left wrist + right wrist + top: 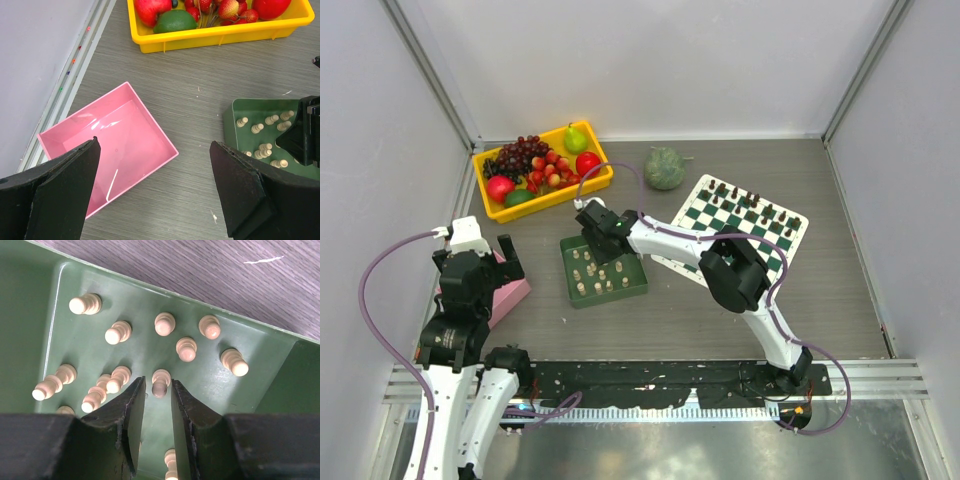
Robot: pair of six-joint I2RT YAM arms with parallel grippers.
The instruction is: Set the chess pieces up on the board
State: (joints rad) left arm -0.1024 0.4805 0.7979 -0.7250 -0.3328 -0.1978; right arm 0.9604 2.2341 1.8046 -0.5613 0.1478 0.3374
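The counter [720, 320] carries the board [775, 250] well off to the right of the right tool [158, 381], with dark men [750, 205] on its far rows only. Directly under that tool sits the green tray [30, 315] of cream pieces [118, 332]. Its jaws stand narrowly open, bracketing one piece [160, 385] but not visibly clamping it. The left tool [155, 145] gapes wide and empty above a pink box [115, 145]. The pieces look light, hard, smooth and likely to roll, so pinch one across the stem, below the head.
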